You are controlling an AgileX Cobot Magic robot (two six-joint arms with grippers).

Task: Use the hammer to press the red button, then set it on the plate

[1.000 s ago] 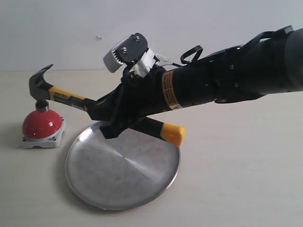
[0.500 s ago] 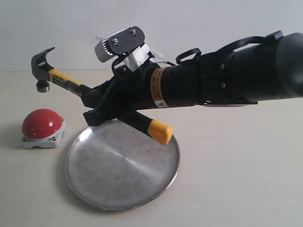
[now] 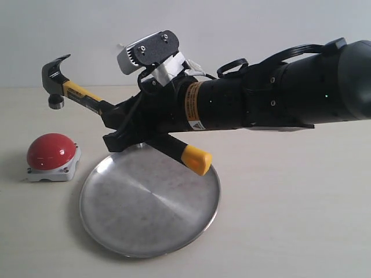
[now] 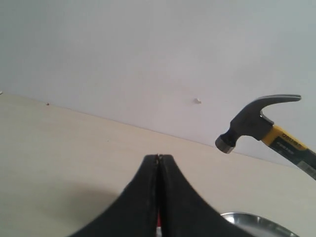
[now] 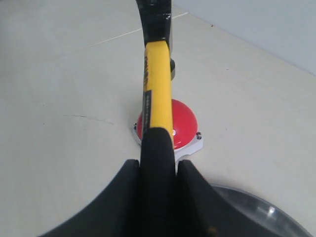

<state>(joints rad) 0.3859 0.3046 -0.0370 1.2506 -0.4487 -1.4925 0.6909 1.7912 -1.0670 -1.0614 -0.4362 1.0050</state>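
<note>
Hammer (image 3: 77, 92), steel-headed and yellow-handled, sits pinched in the right fingers (image 5: 121, 200); left fingers (image 4: 140, 197) press together.

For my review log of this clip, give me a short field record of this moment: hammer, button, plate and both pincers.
hammer: gripped at the handle by the right pincer, tilted, head up in the air
red button: hammer head above it, not touching
plate: beside the button; the hammer's yellow end hangs over it, not resting
left pincer: shut, nothing seen in its grip
task stage: hammer not yet on the plate
</note>
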